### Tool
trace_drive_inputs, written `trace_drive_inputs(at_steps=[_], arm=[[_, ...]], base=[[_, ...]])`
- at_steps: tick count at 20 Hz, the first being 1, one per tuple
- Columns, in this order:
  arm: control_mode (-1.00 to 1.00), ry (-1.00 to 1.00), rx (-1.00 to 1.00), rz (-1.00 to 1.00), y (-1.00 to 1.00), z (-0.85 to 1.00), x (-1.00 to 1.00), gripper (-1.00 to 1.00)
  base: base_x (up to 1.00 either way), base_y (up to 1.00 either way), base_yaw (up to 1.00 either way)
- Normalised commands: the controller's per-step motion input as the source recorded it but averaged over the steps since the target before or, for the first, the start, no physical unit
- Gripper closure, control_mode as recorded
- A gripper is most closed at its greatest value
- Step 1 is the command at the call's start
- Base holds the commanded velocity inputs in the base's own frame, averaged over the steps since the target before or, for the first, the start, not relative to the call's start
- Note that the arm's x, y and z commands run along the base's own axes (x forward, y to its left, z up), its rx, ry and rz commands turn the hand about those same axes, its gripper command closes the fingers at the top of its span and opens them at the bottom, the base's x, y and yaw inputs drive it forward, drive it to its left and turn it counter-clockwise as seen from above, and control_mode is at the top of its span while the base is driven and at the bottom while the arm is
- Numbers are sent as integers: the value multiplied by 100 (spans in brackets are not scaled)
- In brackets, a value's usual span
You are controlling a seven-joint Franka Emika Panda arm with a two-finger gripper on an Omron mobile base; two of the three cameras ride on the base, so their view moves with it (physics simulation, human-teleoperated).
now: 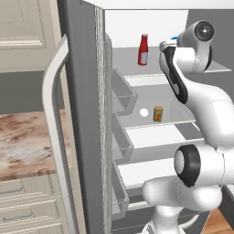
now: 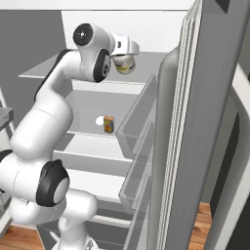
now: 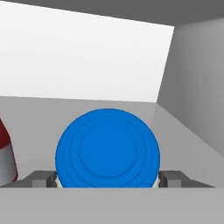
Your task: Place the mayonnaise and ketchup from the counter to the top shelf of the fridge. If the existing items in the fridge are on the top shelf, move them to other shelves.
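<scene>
I see my gripper [image 3: 107,179] spread wide, clamping the mayonnaise jar [image 3: 107,148] over the top shelf [image 1: 128,59], ketchup [image 1: 143,49] near its left edge.

Flat, even rendered light throughout, with no single visible source. The fridge's back wall [image 3: 87,57] is the brightest surface, near white, while its side wall toward 3 o'clock falls to mid grey. Shadows are faint and soft-edged. No glare or lens distortion. Edges look slightly soft and pixelated, most in the hand view.
</scene>
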Motion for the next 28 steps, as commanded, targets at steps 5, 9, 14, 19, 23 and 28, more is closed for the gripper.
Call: trace_drive_inputs(at_steps=[5,9,14,19,23,28], arm=[[-100,0,0,1,0,0,17,-100],[-100,0,0,0,0,0,21,-100],[-100,0,0,0,0,0,21,-100],[-100,-1,0,1,-4,0,7,-100],[-100,-27,4,0,-14,1,-78,-100],[-100,-42,6,0,-3,1,-100,-100]], base=[[0,0,0],[0,0,0],[0,0,0],[0,0,0],[0,0,0],[0,0,0]])
